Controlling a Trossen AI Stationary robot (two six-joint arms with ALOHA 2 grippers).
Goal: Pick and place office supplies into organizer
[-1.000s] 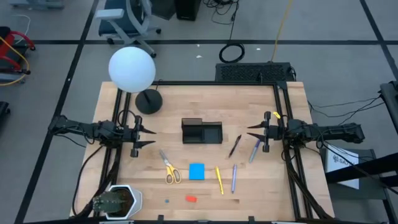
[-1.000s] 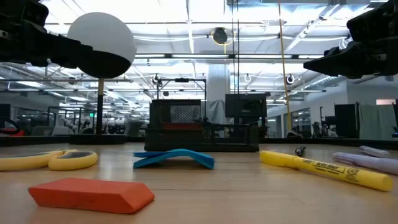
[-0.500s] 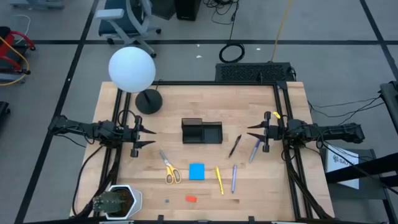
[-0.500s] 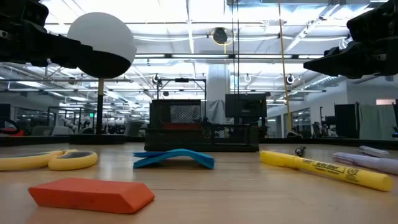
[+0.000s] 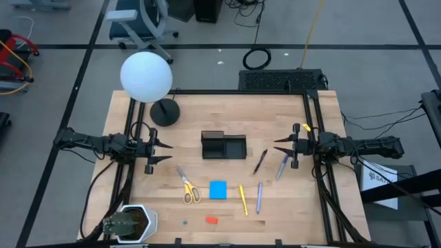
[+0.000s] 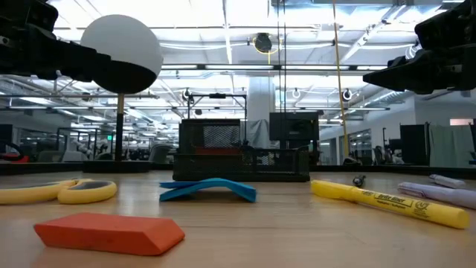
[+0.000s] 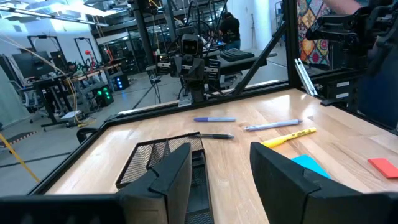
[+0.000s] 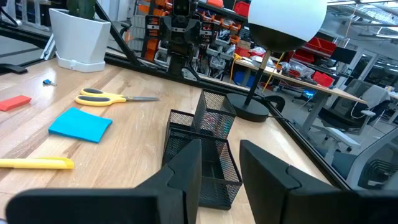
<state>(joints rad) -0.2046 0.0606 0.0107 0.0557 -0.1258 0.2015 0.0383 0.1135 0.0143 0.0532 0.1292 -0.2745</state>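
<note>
Here, on the wooden table [image 5: 138, 117]: black mesh organizer [image 5: 223, 145] at centre, far of the supplies. Nearer: yellow-handled scissors [image 5: 187, 187] left, then blue note pad [image 5: 218, 189], yellow highlighter [image 5: 242, 198], purple pen [image 5: 259, 196]; red eraser [image 5: 211, 220] nearest. Right of the organizer: dark pen [image 5: 260, 160] and blue pen [image 5: 282, 167]. Left gripper [image 5: 162, 151] above the table's left side, fingers apart, holding nothing. Right gripper [image 5: 280, 147] above the right side, beside the blue pen, fingers apart, empty. Lamp [image 5: 146, 77] at far left.
</note>
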